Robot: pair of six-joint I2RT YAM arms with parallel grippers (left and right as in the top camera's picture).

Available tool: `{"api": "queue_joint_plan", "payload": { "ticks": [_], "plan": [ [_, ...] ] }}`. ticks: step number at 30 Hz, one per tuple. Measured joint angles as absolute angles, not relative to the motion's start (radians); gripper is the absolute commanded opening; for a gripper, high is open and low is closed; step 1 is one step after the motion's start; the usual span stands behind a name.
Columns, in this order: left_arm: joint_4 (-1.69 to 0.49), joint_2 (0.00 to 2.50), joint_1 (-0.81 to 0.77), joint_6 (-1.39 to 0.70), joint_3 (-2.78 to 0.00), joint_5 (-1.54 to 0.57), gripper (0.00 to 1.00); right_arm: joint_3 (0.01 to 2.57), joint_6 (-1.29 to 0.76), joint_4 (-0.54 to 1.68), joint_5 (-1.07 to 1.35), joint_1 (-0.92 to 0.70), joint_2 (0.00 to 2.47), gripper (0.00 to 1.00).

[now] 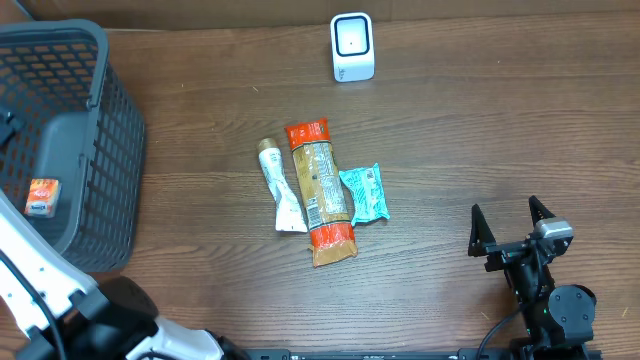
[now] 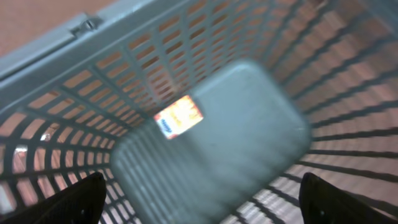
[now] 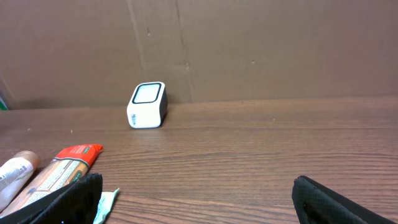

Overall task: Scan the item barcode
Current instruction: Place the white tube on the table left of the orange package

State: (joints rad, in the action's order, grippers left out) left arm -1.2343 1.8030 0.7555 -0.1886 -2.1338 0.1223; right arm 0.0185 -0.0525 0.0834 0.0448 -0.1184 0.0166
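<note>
Orange and yellow print covers the face of the small box (image 2: 179, 117), with a blue patch at one end. The left wrist view is too blurred for any of its wording to be read. The box lies flat on the floor of the grey plastic basket (image 2: 249, 143), below the left gripper (image 2: 199, 208) and slightly to its left, well clear of its fingers. The fingers show only as dark tips in the two bottom corners of that view; they are spread wide with nothing between them. The right gripper (image 1: 503, 207) is also fully spread and empty, low over the wooden table (image 3: 261, 155). Ahead of it and a little to its left, near the far edge, stands the white scanner (image 3: 148, 104), a small rounded block with a dark-rimmed pale window on its sloping top. Its front carries a small mark too small to read. Close to the gripper's left side, three more items lie side by side. The long packet (image 1: 320, 190) in the middle has a red-orange end and a tan body. Its pale label panel has fine print that is not legible. The white tube (image 1: 283, 192) with a tan cap lies on the packet's far side. The teal packet (image 1: 363, 193) with white markings lies nearest the gripper.
</note>
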Motion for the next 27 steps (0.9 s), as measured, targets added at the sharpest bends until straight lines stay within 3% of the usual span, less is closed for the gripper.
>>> {"api": "queue_joint_plan", "payload": {
  "ticks": [10, 18, 27],
  "plan": [
    [-1.055, 2.008, 0.774, 0.162, -2.005, 0.125, 0.95, 0.019, -0.053, 0.083, 0.045, -0.118, 0.017, 1.0],
    [-1.013, 2.196, 0.774, 0.359, -2.002, 0.128, 0.84, 0.019, -0.052, 0.083, 0.045, -0.118, 0.017, 1.0],
    [-1.008, 2.318, 0.774, 0.43, -1.998, 0.187, 0.81, 0.019, -0.052, 0.083, 0.044, -0.118, 0.017, 1.0]
  ]
}}
